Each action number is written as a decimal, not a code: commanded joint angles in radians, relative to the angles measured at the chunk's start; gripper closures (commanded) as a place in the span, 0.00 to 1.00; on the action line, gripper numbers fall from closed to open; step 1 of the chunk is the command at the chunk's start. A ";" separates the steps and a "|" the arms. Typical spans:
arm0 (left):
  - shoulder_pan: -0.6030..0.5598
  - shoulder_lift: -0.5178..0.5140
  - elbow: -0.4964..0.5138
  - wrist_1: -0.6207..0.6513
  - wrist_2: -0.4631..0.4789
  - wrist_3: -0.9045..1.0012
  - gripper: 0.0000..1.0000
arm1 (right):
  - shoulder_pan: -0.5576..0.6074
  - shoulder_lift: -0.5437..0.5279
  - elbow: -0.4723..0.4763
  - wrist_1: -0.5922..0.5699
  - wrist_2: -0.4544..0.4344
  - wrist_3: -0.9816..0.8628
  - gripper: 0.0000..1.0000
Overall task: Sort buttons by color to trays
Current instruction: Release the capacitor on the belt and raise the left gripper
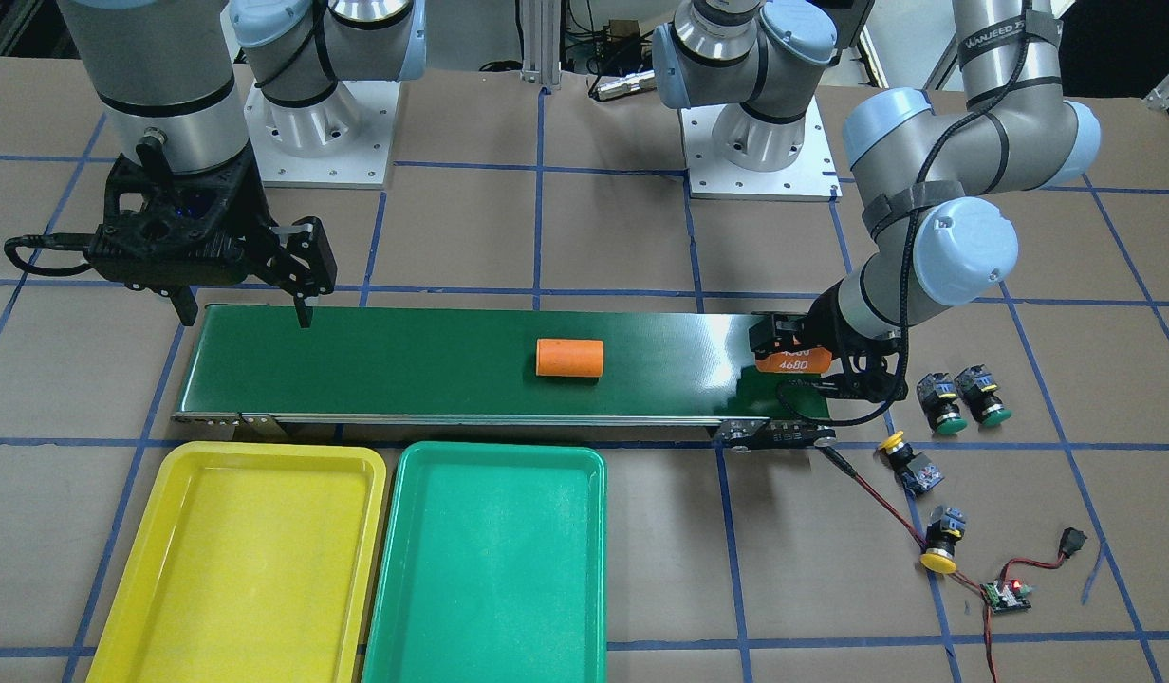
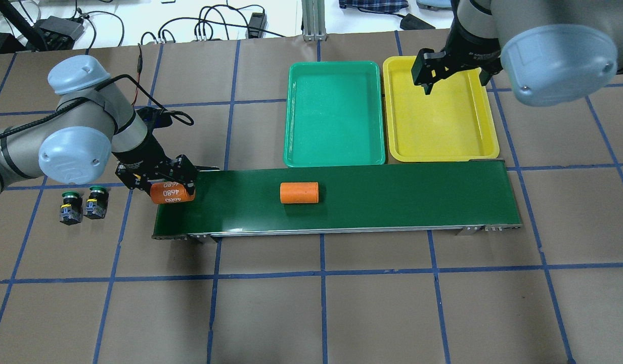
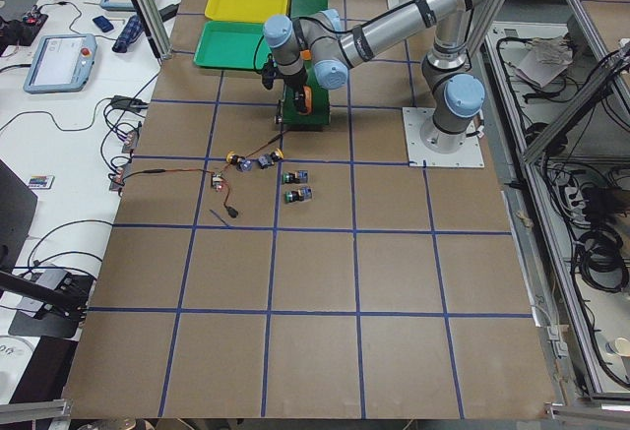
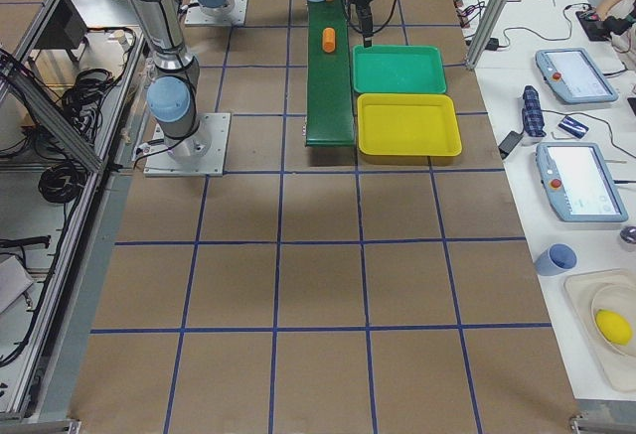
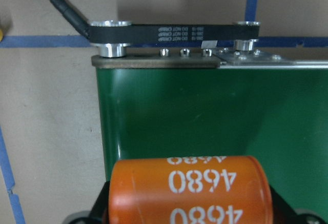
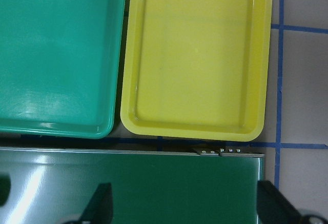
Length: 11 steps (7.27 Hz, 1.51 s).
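Two green-capped buttons [image 1: 945, 405] [image 1: 983, 395] lie side by side on the table beyond the belt's end; the same pair shows in the overhead view [image 2: 70, 207] [image 2: 95, 202]. Two yellow-capped buttons [image 1: 902, 460] [image 1: 943, 543] lie nearer the front edge. The yellow tray [image 1: 243, 560] and the green tray [image 1: 490, 560] sit empty beside each other along the belt. My left gripper [image 1: 795, 359] is shut on an orange cylinder marked 4680 [image 5: 189, 190] over the belt's end. My right gripper [image 1: 245, 311] hangs open over the other end of the belt, nothing between its fingers.
A long dark-green conveyor belt [image 1: 433, 365] runs across the table with a second orange cylinder [image 1: 569, 358] lying at its middle. A small circuit board [image 1: 1007, 595] with red and black wires and a switch lies by the yellow-capped buttons.
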 commanded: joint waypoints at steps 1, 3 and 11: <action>-0.001 -0.004 -0.012 0.000 0.000 0.007 0.00 | 0.000 -0.001 0.000 0.000 0.000 0.000 0.00; -0.001 0.013 -0.011 -0.011 0.001 -0.005 0.00 | 0.000 0.001 0.000 0.000 0.000 0.000 0.00; 0.346 0.001 0.183 -0.063 0.118 0.306 0.00 | 0.000 0.001 0.000 0.000 0.000 0.000 0.00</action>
